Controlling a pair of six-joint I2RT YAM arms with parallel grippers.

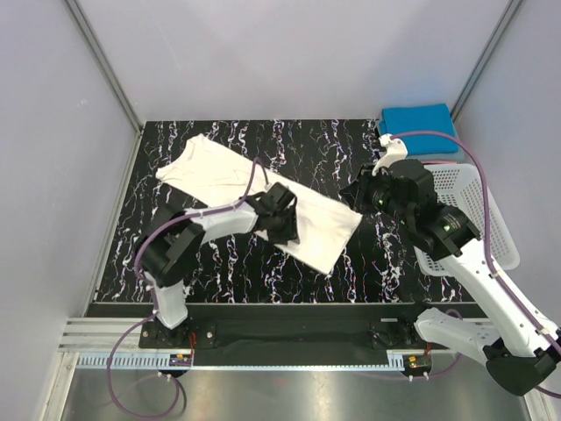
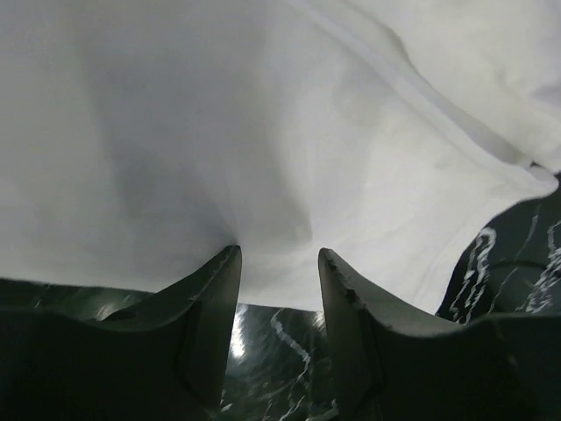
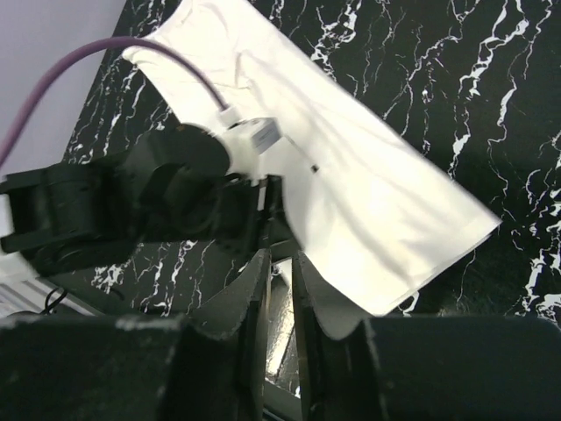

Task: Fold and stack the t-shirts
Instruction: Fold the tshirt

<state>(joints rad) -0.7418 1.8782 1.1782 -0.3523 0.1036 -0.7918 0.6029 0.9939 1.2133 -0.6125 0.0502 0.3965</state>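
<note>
White t-shirt (image 1: 219, 175): folded into a long strip, lying diagonally on the marble table (image 1: 342, 145), far-left to near-right.
Left gripper (image 2: 279, 256): your jaws stand half apart at the strip's near long edge, nothing clamped.
Right gripper (image 3: 279, 285): jaws a narrow slit apart, empty.
Governing relation: your right arm is nearer the strip's right end, your left is at mid-length.

A t-shirt (image 1: 219, 171) was laid slantwise on the table (image 1: 237, 263), from the far left towards the near middle. A folded t-shirt (image 1: 419, 118) was set at the far right corner, with a basket (image 1: 480, 191) just before it along the right edge. The left gripper (image 1: 285, 226) was placed at the first shirt's near edge, the right gripper (image 1: 359, 195) beside its right end.
</note>
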